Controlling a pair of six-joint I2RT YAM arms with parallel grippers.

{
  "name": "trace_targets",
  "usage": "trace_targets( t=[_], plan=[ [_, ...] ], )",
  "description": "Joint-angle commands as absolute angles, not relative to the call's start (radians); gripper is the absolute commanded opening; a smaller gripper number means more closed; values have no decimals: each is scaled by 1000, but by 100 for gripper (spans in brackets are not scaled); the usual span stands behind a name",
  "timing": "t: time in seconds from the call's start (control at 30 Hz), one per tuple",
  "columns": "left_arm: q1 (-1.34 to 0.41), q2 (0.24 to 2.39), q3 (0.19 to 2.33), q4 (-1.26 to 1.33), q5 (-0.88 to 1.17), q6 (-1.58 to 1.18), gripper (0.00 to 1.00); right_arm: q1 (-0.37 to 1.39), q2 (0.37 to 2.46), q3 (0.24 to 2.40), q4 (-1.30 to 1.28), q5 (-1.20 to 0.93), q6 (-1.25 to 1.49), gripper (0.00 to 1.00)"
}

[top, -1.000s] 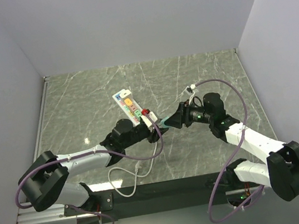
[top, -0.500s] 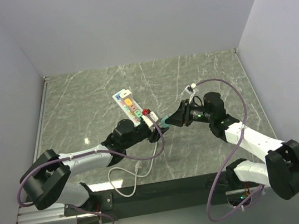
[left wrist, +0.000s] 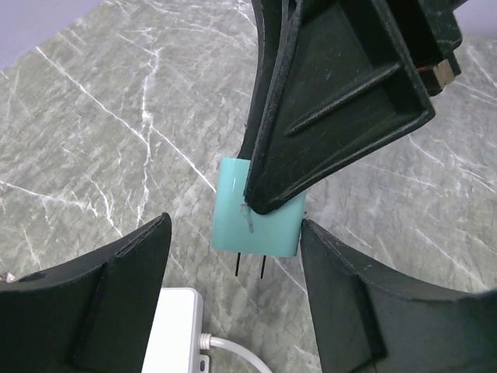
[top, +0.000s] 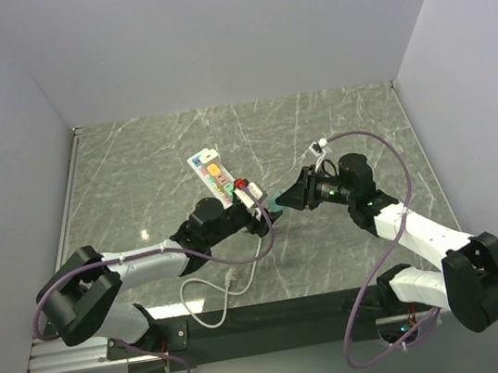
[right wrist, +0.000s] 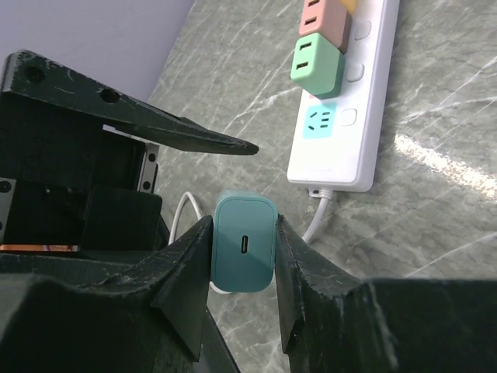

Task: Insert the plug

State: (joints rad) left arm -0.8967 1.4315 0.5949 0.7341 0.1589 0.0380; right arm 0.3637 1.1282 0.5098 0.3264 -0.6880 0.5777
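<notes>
Teal plug (right wrist: 244,250): sat clamped in right end effector (right wrist: 242,233).
Empty socket (right wrist: 319,122): lay ahead, slightly left.
Left end effector (left wrist: 233,272): stood apart.

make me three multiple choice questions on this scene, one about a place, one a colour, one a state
1. Where is the plug?
A. already plugged in
B. between the fingers of the right gripper
C. lying loose

2. What colour is the power strip?
A. black
B. teal
C. white

3. How is the left gripper?
A. open, its fingers either side of the plug
B. shut on the plug
C. shut and empty

Answers:
1 B: the right wrist view shows both fingers pressed on the plug's sides.
2 C: its body is plain white.
3 A: the left wrist view shows its fingers spread, with the plug between them.
</notes>
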Motion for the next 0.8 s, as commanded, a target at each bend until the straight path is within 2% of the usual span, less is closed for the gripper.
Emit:
trace_targets(
  t=[0.0, 0.43, 0.63, 0.77],
  plan=[
    [-893, 1422, 595, 782, 147, 34, 73, 365, 1120, 564, 338, -638, 543, 0],
    [-859, 1258, 500, 698, 235, 22, 76, 350, 1051, 591, 215, -502, 443, 0],
    [-720, 1213, 453, 727, 259, -54, 76, 354, 938, 569, 206, -463, 393, 0],
    [-618, 1245, 469, 717, 203, -132, 76, 377, 907, 580, 167, -400, 342, 0]
  ],
)
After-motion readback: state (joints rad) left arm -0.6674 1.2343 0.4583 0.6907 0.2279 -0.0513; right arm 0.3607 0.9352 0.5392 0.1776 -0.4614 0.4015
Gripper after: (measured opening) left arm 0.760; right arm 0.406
